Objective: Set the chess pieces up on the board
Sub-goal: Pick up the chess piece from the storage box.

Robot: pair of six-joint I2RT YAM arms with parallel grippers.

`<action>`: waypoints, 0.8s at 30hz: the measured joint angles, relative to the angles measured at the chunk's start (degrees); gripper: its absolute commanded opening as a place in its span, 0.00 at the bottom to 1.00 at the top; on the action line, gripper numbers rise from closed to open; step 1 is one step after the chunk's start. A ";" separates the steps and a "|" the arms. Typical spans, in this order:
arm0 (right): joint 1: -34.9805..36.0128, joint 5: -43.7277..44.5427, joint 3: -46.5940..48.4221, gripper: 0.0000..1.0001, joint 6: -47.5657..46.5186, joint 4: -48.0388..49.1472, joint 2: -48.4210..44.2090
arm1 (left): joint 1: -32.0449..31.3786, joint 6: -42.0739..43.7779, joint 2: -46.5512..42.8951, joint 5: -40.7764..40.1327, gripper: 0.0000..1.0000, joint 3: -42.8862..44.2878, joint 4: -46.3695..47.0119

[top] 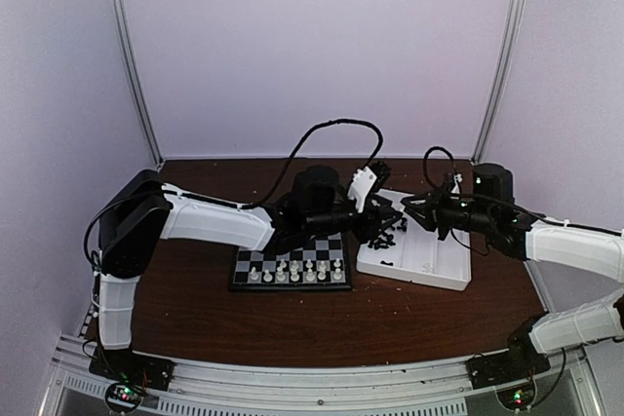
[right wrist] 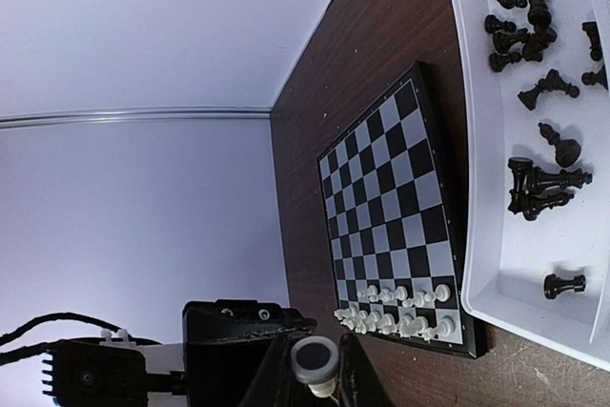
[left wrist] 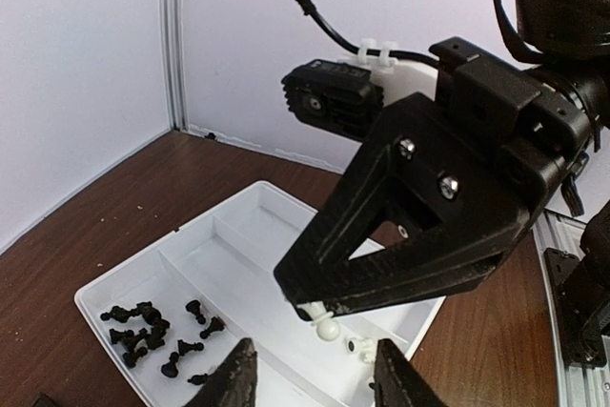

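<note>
The dark, wood-grained bench (top: 195, 309) carries the flat chequered board (right wrist: 381, 197) and, just beside it, a white moulded-plastic tray (top: 434, 260) with dividers. White looks nearly set up: the white pieces (right wrist: 396, 316) stand in two rows along one edge of the board, and every other square is bare. Black, I judge, is not yet begun — the black pieces (right wrist: 519, 30) lie tumbled in the tray, small and glossy. The right fingers (left wrist: 400, 274), matte black wedges, are pinched together on a white pawn (left wrist: 327, 329) with a ball head, held over the tray. The left fingers (left wrist: 233, 378) are spread apart with nothing between them. A couple of white bits (left wrist: 357, 345) lie in the tray — too small to name.
</note>
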 measured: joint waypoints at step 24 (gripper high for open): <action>0.00 -2.99 -3.45 0.15 5.22 4.50 -1.75 | 0.00 3.39 2.43 2.60 0.39 2.12 -3.61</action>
